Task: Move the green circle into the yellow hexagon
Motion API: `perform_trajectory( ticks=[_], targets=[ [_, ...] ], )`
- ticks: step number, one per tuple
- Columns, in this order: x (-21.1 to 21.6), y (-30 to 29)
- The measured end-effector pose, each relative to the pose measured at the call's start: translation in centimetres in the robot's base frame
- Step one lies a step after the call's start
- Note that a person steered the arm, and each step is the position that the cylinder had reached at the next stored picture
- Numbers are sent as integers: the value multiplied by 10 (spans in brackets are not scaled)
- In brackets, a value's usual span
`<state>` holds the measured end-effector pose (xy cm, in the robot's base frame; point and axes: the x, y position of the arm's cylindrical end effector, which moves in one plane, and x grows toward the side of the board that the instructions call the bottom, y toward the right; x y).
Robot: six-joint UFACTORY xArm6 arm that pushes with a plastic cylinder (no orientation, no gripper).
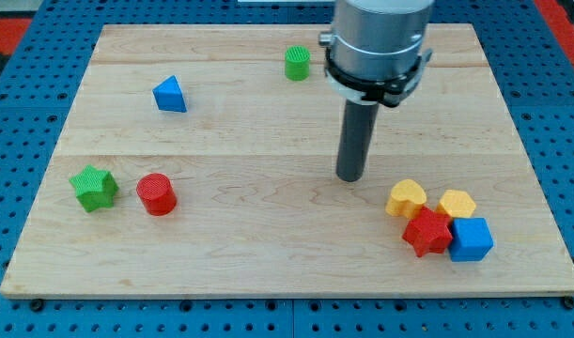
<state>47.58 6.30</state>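
Note:
The green circle stands near the view's top, a little left of the arm's body. The yellow hexagon lies at the lower right, in a cluster with a yellow heart, a red star and a blue cube. My tip rests on the board in the middle right, well below and right of the green circle, and left and slightly above the cluster. It touches no block.
A blue triangle lies at the upper left. A green star and a red circle sit at the lower left. The wooden board lies on a blue pegboard.

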Motion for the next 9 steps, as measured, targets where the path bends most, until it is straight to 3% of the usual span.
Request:
perform_trajectory(
  ticks=[1, 3, 4, 5, 7, 9],
  targets=[
    [-4, 0],
    [-81, -16],
    [-97, -20],
    [-106, -74],
    [-120, -104],
    [-199, -141]
  ],
)
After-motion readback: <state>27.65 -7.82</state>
